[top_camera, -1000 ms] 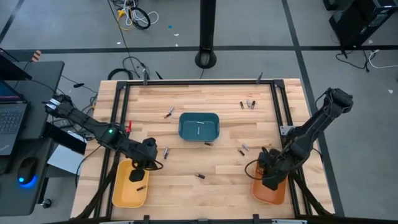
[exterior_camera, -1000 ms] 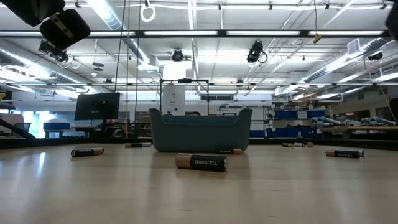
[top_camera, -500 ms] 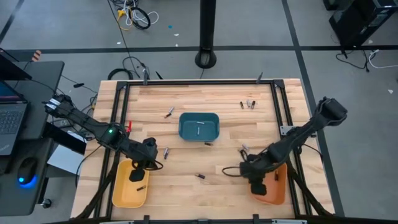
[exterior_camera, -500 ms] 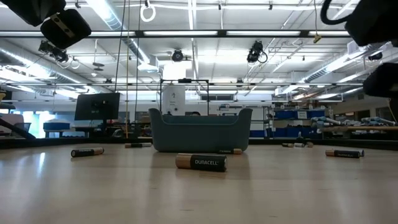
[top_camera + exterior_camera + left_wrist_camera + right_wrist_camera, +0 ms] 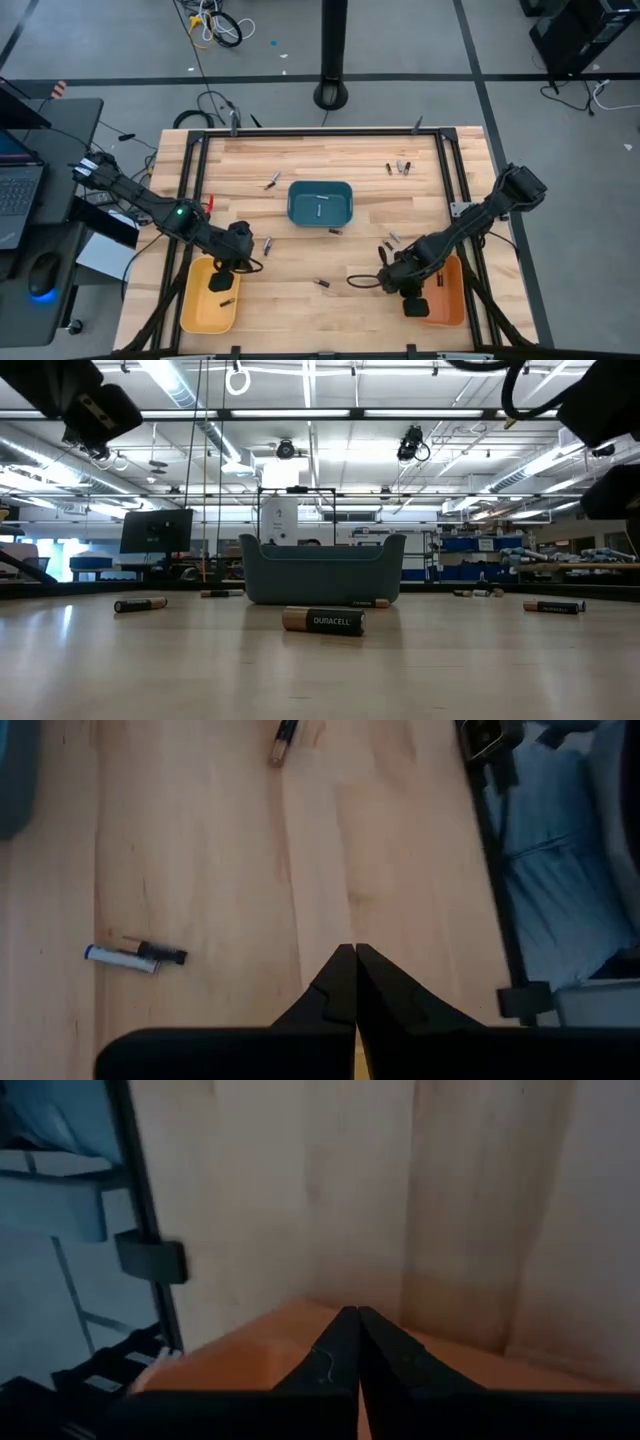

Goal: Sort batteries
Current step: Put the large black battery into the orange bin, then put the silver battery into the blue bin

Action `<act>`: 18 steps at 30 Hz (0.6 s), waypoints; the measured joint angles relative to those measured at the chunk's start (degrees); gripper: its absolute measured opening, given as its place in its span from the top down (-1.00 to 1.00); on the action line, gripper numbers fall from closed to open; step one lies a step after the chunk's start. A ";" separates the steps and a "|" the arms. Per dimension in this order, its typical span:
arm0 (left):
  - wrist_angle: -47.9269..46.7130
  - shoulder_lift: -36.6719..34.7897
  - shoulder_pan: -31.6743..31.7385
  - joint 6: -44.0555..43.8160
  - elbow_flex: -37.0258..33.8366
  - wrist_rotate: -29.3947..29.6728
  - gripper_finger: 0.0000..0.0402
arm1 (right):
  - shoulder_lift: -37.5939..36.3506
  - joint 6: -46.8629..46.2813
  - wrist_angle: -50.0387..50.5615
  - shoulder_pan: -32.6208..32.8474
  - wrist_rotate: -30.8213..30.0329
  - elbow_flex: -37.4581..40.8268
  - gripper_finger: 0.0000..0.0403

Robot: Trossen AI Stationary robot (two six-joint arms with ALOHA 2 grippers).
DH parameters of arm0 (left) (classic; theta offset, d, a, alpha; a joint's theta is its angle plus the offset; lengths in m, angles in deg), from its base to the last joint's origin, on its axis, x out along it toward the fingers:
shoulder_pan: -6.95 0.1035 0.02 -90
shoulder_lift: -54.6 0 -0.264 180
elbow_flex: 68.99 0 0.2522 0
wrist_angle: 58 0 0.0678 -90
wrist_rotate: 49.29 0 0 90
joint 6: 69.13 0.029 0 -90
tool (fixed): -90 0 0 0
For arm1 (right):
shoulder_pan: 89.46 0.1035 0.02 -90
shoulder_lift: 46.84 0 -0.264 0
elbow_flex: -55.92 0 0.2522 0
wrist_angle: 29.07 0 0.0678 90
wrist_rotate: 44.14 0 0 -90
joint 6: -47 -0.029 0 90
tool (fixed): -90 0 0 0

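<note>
The right end effector [image 5: 412, 303] hangs with its fingers pressed together and nothing between them, at the inner edge of the orange tray [image 5: 447, 300]; its wrist view shows the closed tips over the tray's rim with bare tabletop [image 5: 300, 300] beyond. Nearest to it, farther in from the front edge and toward the far side, a pair of batteries [image 5: 390, 240] lies on the wood, each with its long axis slanted across the boards. Well off toward the other arm lies a single battery [image 5: 322, 283], roughly crosswise. I judge the pair the likelier next target, and the right arm is clearly the closer one to it.

The left end effector [image 5: 220, 282] is likewise pressed shut and empty, over the yellow tray [image 5: 196, 312], which holds one cell [image 5: 227, 301]. A battery [image 5: 267, 244] lies near it, toward the teal bin [image 5: 320, 203].
</note>
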 joint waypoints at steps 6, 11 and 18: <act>-2.93 3.33 0.04 -1.75 -0.02 -4.69 0.96 | -4.46 -1.69 3.27 0.00 -2.65 0.04 0.95; -1.73 5.68 0.00 -5.64 -0.02 -12.31 0.96 | -9.16 -2.78 3.71 0.00 -8.16 0.04 0.96; -3.15 9.90 -0.41 -13.43 -0.02 -21.07 0.96 | -13.58 -1.56 4.34 0.00 -15.57 0.04 0.95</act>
